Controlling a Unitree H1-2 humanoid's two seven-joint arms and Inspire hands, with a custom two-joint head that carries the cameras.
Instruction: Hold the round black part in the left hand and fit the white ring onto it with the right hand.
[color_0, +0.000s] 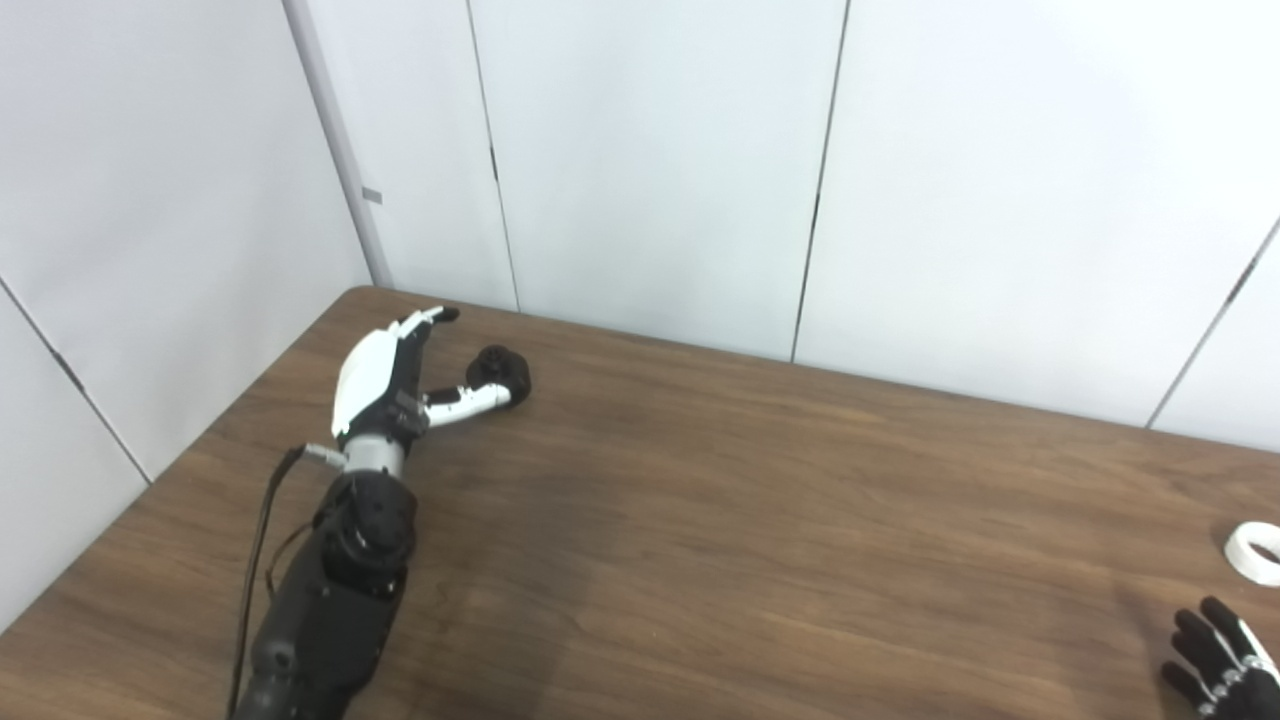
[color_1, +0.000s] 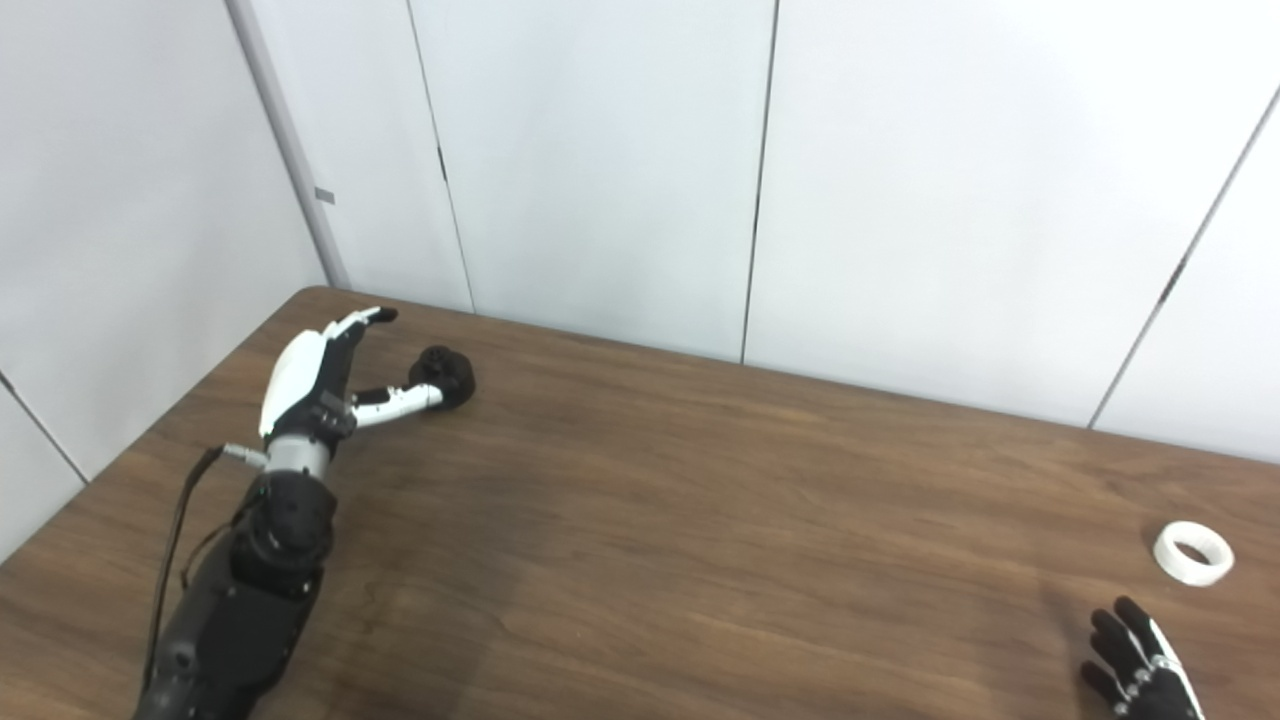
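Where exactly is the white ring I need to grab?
Follow the wooden table to its right end. The white ring lies flat there, just beyond the right hand. It is the only white loose piece; the black part sits far left.

The left arm (color_0: 330, 590) reaches toward eleven o'clock, its left hand (color_0: 385, 375) spread wide, fingers pointing to twelve and thumb (color_0: 470, 400) stretched out toward two. Down at five o'clock only the fingertips of the right hand (color_1: 1140, 665) show, splayed apart.
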